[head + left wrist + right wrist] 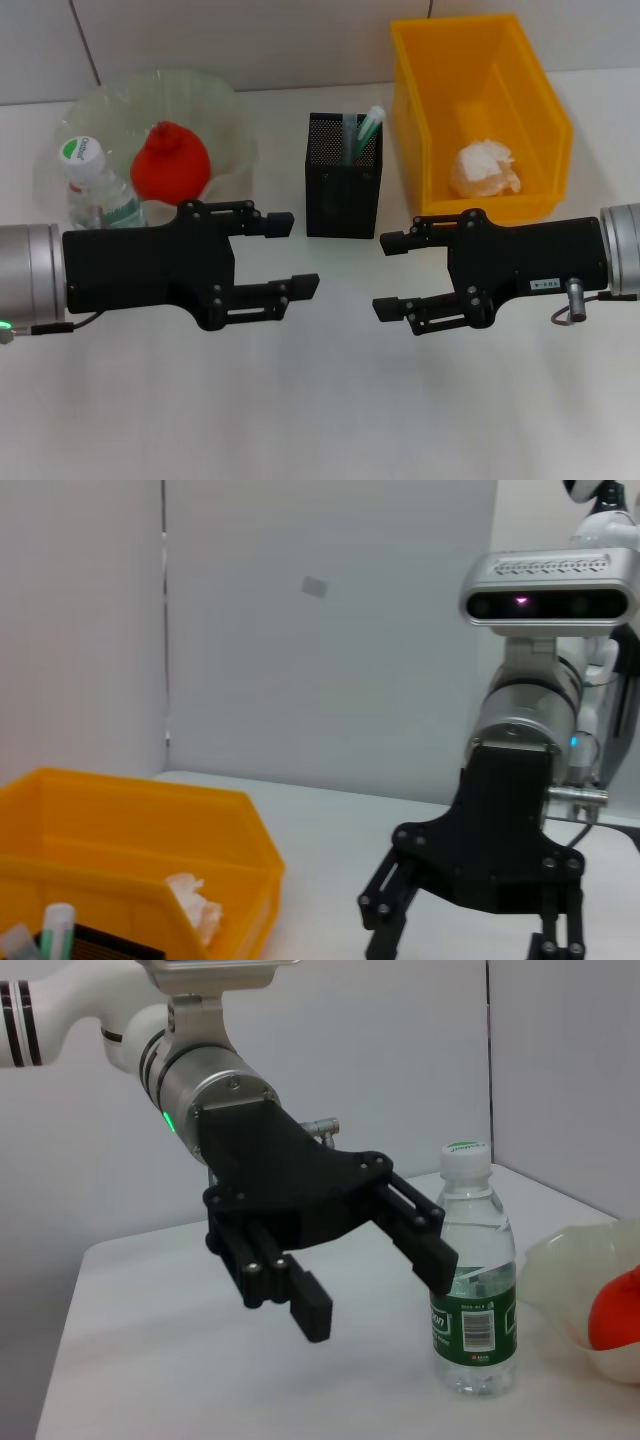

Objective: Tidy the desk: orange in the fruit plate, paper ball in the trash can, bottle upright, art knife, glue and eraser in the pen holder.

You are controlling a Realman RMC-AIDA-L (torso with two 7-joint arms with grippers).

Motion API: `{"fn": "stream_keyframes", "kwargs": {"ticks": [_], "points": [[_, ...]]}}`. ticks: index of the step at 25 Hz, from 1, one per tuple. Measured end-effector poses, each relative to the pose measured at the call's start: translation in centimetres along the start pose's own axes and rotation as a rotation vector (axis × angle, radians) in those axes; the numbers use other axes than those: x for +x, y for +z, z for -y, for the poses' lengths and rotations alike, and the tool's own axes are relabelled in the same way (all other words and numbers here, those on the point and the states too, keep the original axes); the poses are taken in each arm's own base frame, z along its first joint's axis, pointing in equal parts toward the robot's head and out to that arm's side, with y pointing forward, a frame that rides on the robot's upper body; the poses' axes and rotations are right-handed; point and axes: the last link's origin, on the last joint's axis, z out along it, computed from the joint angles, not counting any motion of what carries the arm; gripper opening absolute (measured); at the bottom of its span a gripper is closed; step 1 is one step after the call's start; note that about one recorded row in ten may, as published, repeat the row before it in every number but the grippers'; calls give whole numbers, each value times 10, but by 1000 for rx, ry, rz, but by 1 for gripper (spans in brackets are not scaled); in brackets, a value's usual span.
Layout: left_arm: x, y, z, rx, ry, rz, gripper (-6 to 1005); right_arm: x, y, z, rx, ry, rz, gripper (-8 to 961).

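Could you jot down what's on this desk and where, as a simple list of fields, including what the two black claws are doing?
fruit plate: back left, holds the orange
bottle: upright, beside the plate
pen holder: centre, items standing inside
trash can: back right, yellow, paper ball inside
left tool: open, empty, in front of the plate
right tool: open, empty, in front of the trash can

You are looking at a lab-style test bench: a bare white tabletop [320, 420] boxed in by plain white partition panels [330, 630].
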Motion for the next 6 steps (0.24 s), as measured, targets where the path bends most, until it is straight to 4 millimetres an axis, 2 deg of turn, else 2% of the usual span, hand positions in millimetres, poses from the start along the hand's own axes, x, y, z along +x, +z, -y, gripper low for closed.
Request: {"fn": "stream_keyframes", "kwargs": {"ticks": [4,6], "points": [[-1,2,-3,-16,-4,5,674,0,0,0,0,0,-1,766],[-8,4,-5,-26,-13,39,674,0,0,0,-1,1,0,766]]}}
